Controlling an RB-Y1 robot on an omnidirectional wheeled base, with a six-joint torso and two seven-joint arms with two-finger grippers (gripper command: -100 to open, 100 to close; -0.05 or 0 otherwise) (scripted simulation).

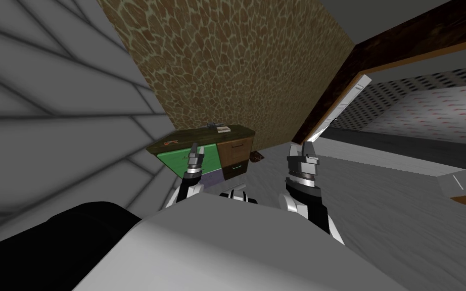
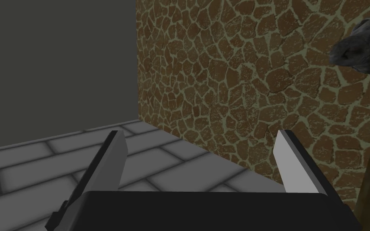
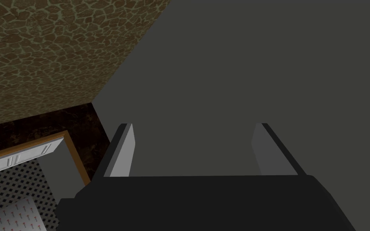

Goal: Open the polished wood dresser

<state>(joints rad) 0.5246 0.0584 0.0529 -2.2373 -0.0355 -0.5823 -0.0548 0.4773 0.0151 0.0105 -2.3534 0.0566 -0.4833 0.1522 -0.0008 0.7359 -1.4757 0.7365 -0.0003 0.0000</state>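
A low dresser (image 1: 204,135) with a dark wood top stands against the brown stone-patterned wall ahead of me. Its front has a green panel (image 1: 184,157) on the left over a purple one, and two brown wood drawers (image 1: 234,148) on the right, all closed. My left gripper (image 1: 194,149) is raised in front of the green panel, some way short of it, open and holding nothing (image 2: 200,156). The right gripper (image 1: 300,150) is held up to the right of the dresser, open and empty (image 3: 192,150).
Small objects (image 1: 222,129) lie on the dresser top. A dark lump (image 1: 255,157) sits on the floor by its right side. An open white door (image 1: 338,108) in a dark frame leads to another room at right. A grey tiled wall (image 1: 50,116) runs along my left.
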